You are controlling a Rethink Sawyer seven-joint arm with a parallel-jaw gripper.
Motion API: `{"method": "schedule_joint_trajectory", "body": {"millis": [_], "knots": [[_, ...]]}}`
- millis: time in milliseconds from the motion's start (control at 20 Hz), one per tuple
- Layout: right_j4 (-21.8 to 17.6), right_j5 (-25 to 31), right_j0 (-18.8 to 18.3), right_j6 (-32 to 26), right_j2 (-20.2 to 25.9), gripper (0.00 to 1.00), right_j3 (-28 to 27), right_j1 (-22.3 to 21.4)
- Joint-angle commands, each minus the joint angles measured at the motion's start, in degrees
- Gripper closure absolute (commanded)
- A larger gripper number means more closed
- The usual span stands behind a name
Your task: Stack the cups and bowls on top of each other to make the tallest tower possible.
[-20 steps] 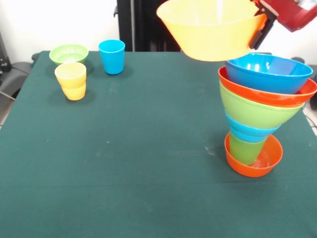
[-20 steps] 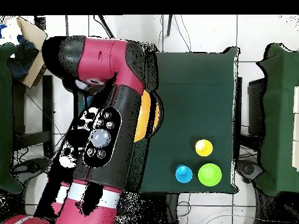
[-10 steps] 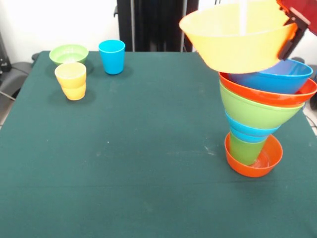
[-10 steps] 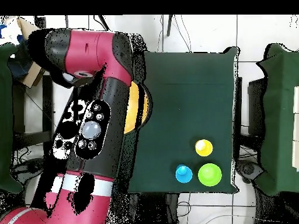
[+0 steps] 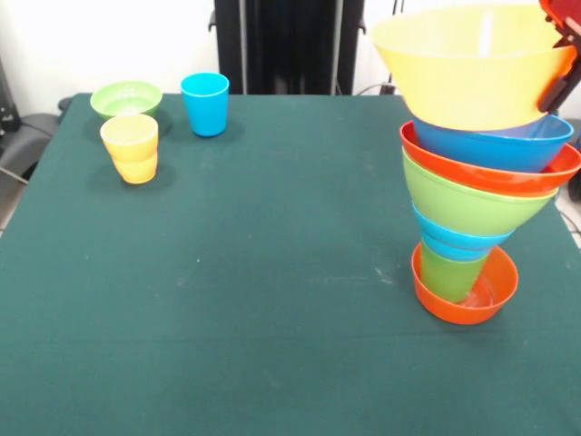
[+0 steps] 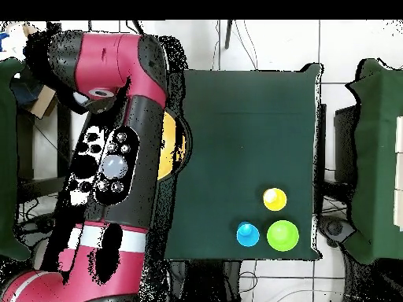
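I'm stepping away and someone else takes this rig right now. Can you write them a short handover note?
Gripper: at the front view's top right edge, on the rim of the big yellow bowl; whether the jaws are shut cannot be seen.
Tower: red-orange bowl lowest, then green cup, blue, green, orange and blue bowls widening upward. It leans a little.
Done: yellow bowl is right over the top blue bowl; release not confirmed.
Left: stacked yellow cups, blue cup and small green bowl, loose at the far corner.
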Motion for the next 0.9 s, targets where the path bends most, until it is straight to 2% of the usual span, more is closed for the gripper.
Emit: {"method": "schedule_joint_trajectory", "body": {"millis": [50,750,900], "knots": [[-0.2,6.6,1.2,12.2,1.6,1.00,-1.5,0.7],[1.1,6.5,2.9,14.1,0.4,1.00,-1.1,1.1],[1.2,5.2,3.8,14.0,0.5,1.00,0.6,0.5]]}}
